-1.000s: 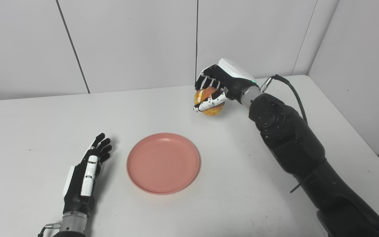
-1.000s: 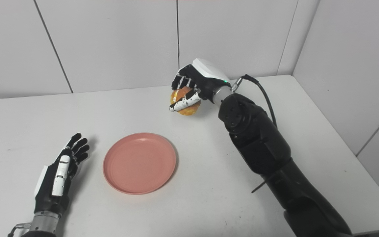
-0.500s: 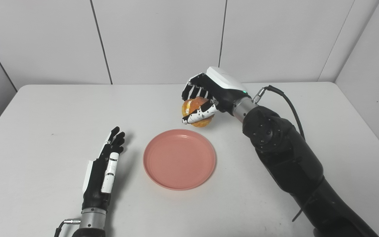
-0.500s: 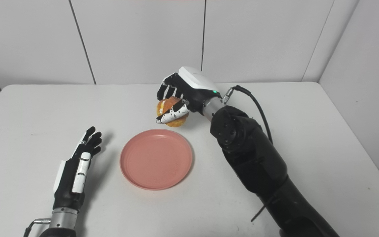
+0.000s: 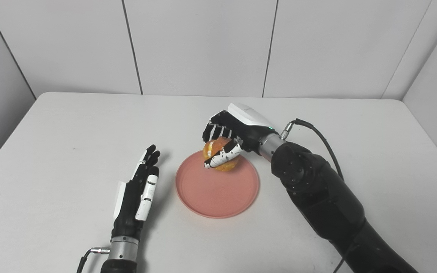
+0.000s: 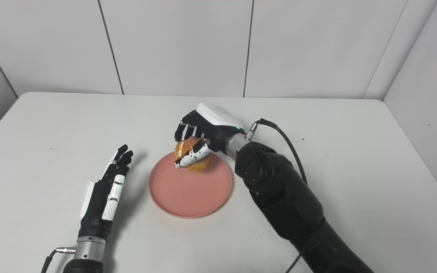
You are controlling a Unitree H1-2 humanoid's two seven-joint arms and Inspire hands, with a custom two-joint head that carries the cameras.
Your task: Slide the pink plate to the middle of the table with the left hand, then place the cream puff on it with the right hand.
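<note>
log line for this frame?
phase: placing | right hand: shut on cream puff, over pink plate far rim | left hand: open, beside plate

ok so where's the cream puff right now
The cream puff is held in the right hand, over the far edge of the pink plate near the table's middle; the left hand lies beside the plate.

left eye view: head-mounted, looks down and forward over the desk (image 5: 70, 125) toward the panelled wall (image 5: 203, 45) | right eye view: same height, set slightly to the right, same facing | range: close, arms enter at bottom edge | shared: nearly whole desk, wall along top of frame, corner at upper right
</note>
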